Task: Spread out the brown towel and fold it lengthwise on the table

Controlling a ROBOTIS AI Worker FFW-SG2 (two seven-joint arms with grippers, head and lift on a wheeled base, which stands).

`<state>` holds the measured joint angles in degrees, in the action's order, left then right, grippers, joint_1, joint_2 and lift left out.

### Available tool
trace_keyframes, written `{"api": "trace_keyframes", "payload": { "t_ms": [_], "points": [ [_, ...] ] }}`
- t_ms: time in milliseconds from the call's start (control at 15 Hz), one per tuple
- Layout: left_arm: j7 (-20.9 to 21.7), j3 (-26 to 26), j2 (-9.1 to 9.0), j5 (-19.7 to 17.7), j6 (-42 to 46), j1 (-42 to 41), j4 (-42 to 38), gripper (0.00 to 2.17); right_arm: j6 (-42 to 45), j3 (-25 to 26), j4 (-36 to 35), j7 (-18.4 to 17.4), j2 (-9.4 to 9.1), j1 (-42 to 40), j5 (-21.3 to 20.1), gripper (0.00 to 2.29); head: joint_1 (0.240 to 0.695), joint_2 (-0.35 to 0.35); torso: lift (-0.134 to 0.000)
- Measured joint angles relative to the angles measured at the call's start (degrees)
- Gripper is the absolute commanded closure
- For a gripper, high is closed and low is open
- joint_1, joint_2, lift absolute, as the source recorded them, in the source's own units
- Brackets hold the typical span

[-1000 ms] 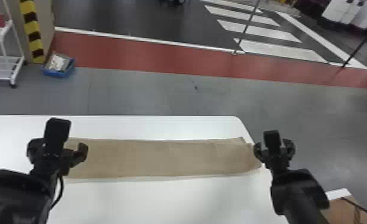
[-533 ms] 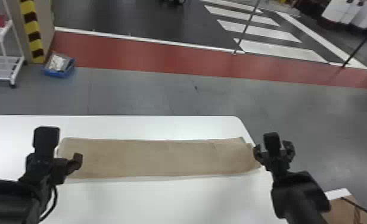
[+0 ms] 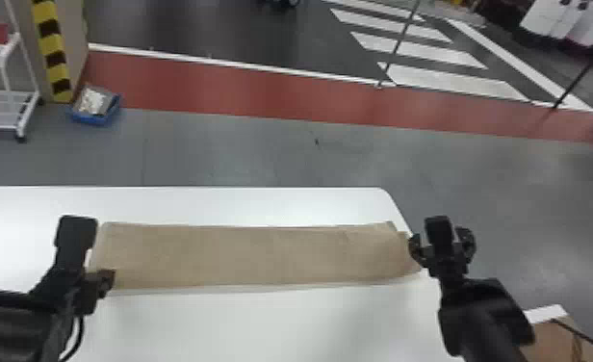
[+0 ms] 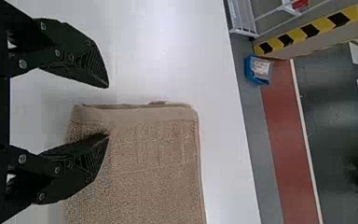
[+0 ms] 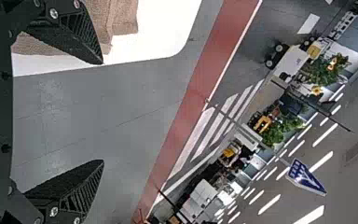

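Towel of brown terry cloth [image 3: 252, 255] lies as a long, narrow strip, its long axis running left to right on the smooth white table [image 3: 271, 327], its right end by the table's right edge. Left gripper [image 3: 80, 284] is at its left end, right gripper [image 3: 441, 252] at its right; both have fingers spread apart. Grey floor [image 3: 242, 149] and a red painted strip [image 3: 242, 91] lie beyond. Its folded layers look nearly flush, with a smoother woven band near the left end.

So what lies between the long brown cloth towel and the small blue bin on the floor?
Between the towel and the bin, the head view shows some white table, then grey floor.
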<state>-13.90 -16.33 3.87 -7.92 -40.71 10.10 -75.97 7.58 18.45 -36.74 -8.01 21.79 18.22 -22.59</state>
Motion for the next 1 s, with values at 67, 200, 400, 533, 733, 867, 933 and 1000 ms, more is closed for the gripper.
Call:
{"api": "trace_keyframes", "payload": {
  "t_ms": [67, 200, 400, 533, 733, 867, 933, 1000],
  "points": [
    [-0.2, 0.1, 0.00, 0.0, -0.5, 0.0, -0.4, 1.50, 0.0, 0.0, -0.1, 0.0, 0.00, 0.0, 0.0, 0.15, 0.695, -0.350, 0.000],
    [-0.6, 0.3, 0.00, -0.1, -1.5, -0.6, -1.9, 1.53, 0.0, -0.1, -0.2, 0.0, 0.00, 0.1, 0.0, 0.15, 0.695, -0.350, 0.000],
    [-1.0, 0.7, 0.18, 0.0, -3.0, -1.1, -4.1, 1.53, 0.0, -0.2, -0.2, 0.0, -0.02, 0.3, 0.0, 0.15, 0.695, -0.350, 0.000],
    [-1.5, 1.2, 0.73, 0.2, -3.9, -1.2, -5.1, 1.53, 0.0, -0.4, -0.2, 0.0, -0.07, 0.5, 0.0, 0.15, 0.695, -0.350, 0.000],
    [-2.6, 2.2, 1.88, 1.3, -5.5, -1.8, -6.0, 1.53, 0.0, -0.6, -0.2, 0.0, -0.19, 0.6, -0.2, 0.15, 0.695, -0.350, 0.000],
    [-3.1, 3.5, 2.91, 2.0, -6.6, -3.0, -7.4, 1.53, -0.1, -0.9, -0.2, 0.0, -0.35, 0.7, -0.3, 0.15, 0.695, -0.350, 0.000],
    [-3.2, 4.4, 3.46, 2.2, -7.9, -4.0, -8.7, 1.53, -0.2, -1.1, -0.2, 0.0, -0.45, 0.8, -0.3, 0.15, 0.695, -0.350, 0.000],
    [-3.2, 5.3, 3.97, 2.3, -9.4, -5.2, -10.3, 1.53, -0.3, -1.4, -0.2, 0.0, -0.52, 0.9, -0.3, 0.15, 0.695, -0.349, 0.000]
  ]
}}
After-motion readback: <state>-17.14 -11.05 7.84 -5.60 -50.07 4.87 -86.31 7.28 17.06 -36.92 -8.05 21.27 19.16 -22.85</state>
